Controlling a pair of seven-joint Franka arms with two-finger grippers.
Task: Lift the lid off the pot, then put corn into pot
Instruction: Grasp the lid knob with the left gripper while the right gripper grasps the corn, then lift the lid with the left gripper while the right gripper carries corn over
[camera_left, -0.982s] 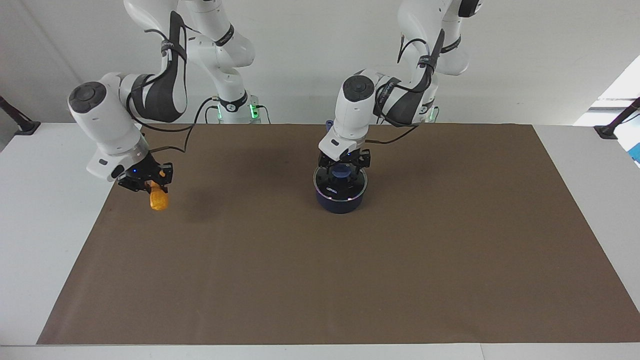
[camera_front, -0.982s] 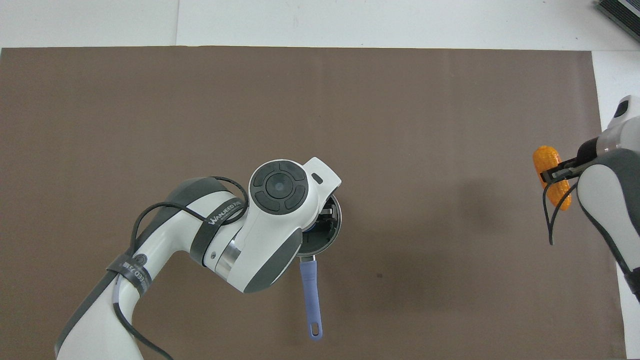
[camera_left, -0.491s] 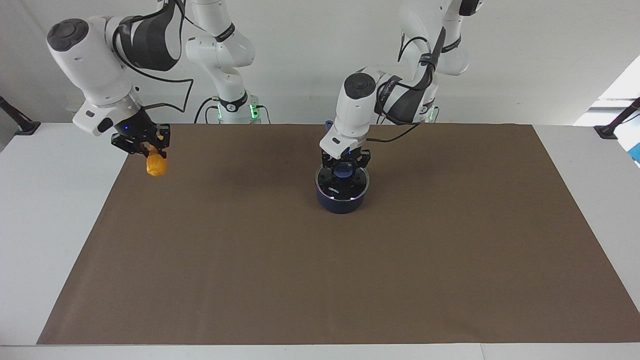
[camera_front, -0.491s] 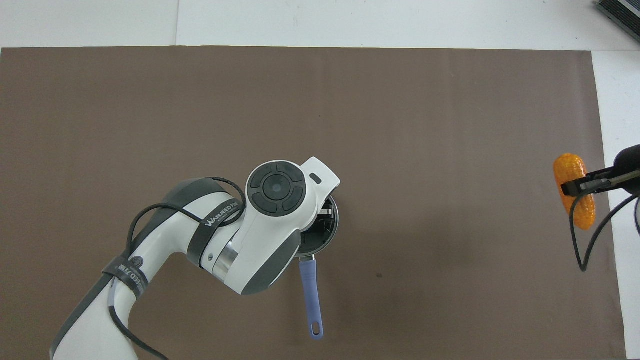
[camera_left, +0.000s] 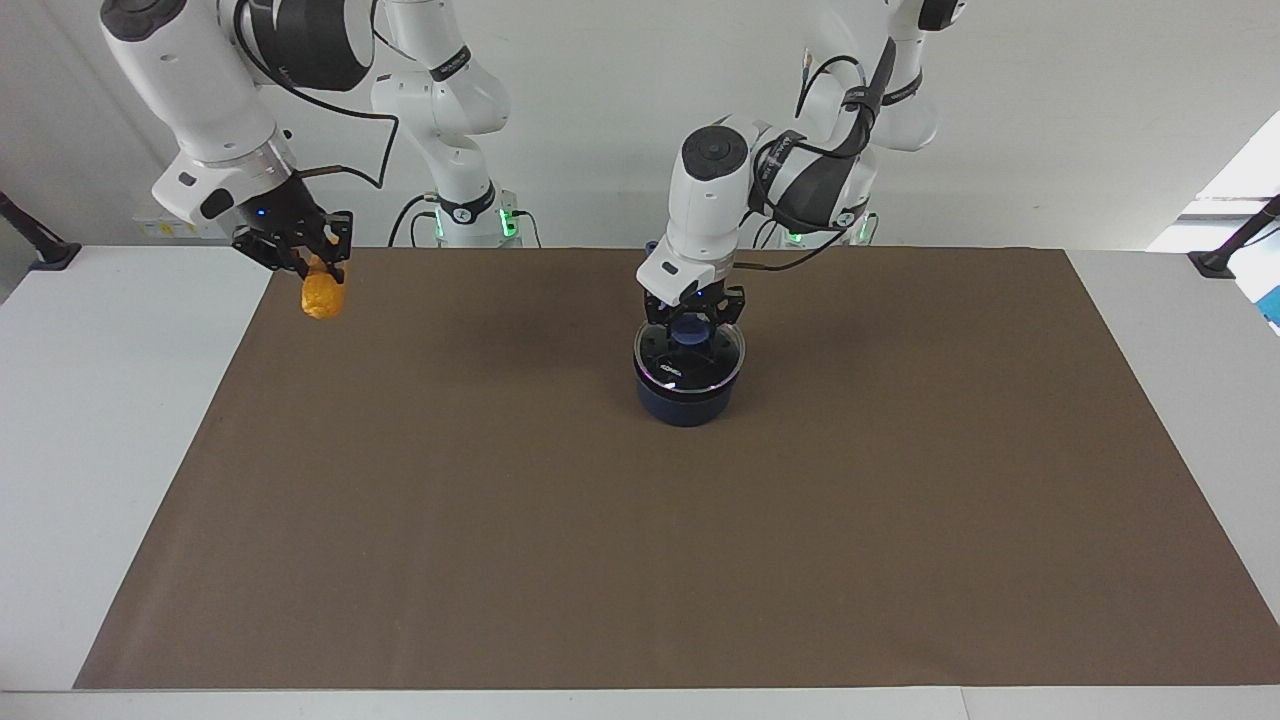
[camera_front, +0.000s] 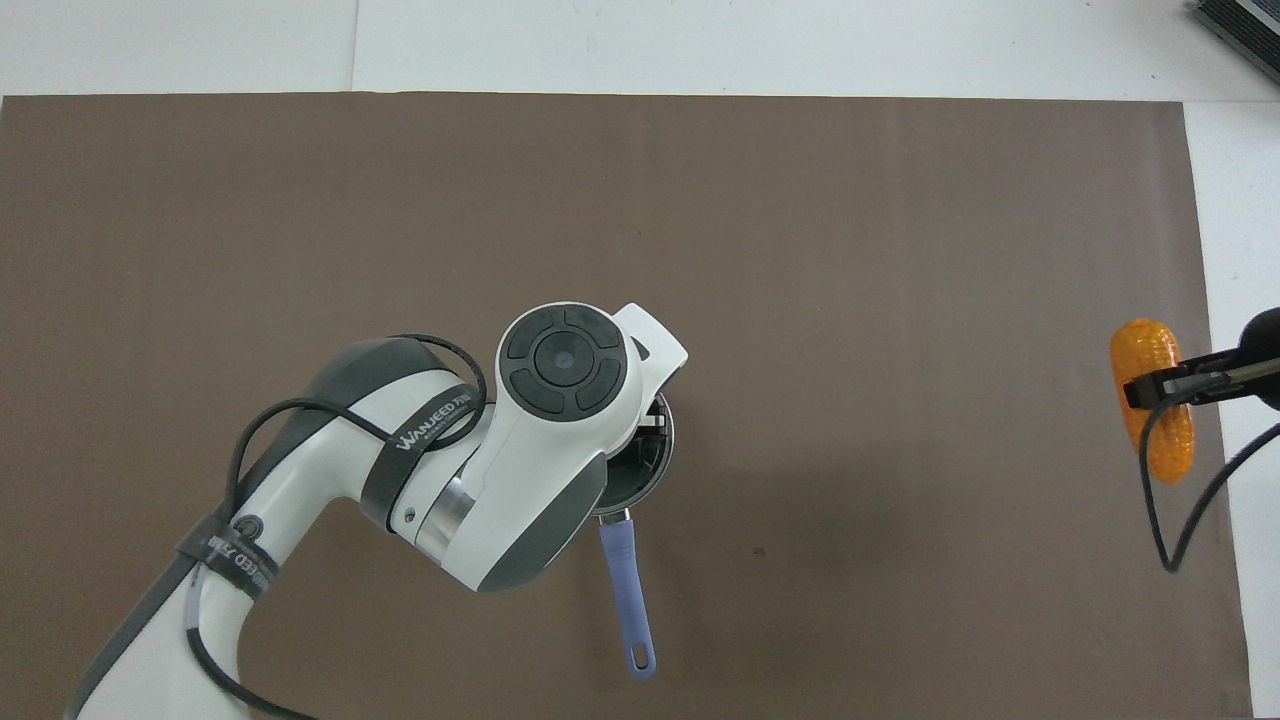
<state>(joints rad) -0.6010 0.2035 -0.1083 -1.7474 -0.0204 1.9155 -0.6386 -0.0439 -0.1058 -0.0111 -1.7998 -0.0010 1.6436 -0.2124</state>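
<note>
Gripping the lid (camera_left: 690, 358) by its blue knob, the left gripper (camera_left: 692, 322) is raising it just clear of the pot (camera_left: 683, 401) at mid-table; glass, probably fragile and slippery. The right gripper (camera_left: 303, 258) is clamping the light, stiff corn (camera_left: 322, 294) mid-cob, aloft over the mat's (camera_left: 640, 560) edge.

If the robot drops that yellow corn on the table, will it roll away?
Probably a little. The corn is a short rounded cob, so on the flat brown mat it could roll sideways. Its bumpy skin likely helps the right gripper hold it without slipping. It looks stiff, hanging straight without bending.
</note>
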